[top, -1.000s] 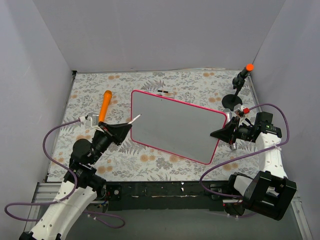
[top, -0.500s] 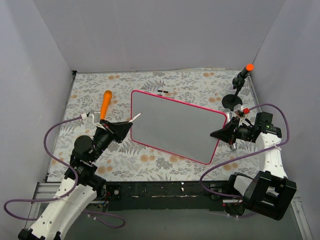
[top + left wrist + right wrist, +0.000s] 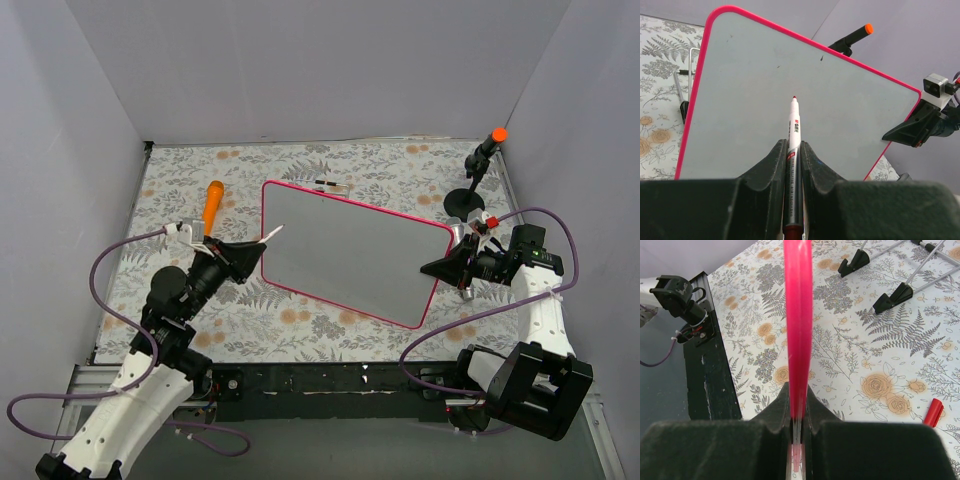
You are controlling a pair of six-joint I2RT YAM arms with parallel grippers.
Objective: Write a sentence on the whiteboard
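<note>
The whiteboard [image 3: 350, 262], pink-red framed, stands tilted in the middle of the floral mat; its face is blank and no sentence shows on it. It fills the left wrist view [image 3: 790, 80]. My left gripper [image 3: 252, 252] is shut on a white marker [image 3: 793, 135] with a bare red tip, pointing at the board's left part, tip just short of the surface. My right gripper [image 3: 437, 268] is shut on the board's right edge, seen edge-on as a pink strip [image 3: 798, 325] in the right wrist view.
An orange-handled tool [image 3: 212, 205] lies on the mat left of the board. A black stand with an orange tip [image 3: 484, 160] is at the back right. A red marker cap [image 3: 933, 412] lies on the mat. The board's black feet [image 3: 892, 296] rest on the mat.
My left gripper with the marker has barely moved. The right gripper and board have not moved.
</note>
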